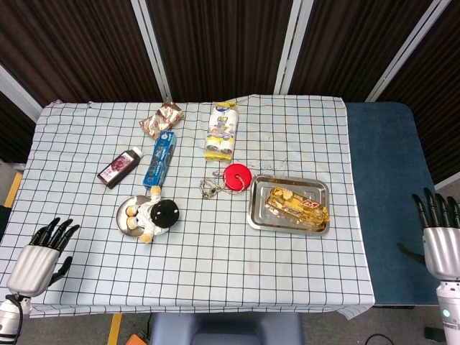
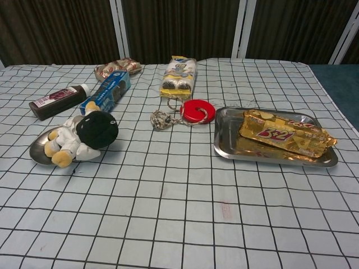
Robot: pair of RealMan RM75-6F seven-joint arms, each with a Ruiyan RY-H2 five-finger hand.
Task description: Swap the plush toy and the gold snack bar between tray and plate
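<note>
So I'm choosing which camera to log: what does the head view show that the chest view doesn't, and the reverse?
Only the head view shows the two hands: the left hand over the table's front left corner and the right hand off to the right, both empty with fingers apart. The chest view alone makes the snack bar's red lettering readable. Both show the plush toy on the plate and the gold snack bar in the tray.
</note>
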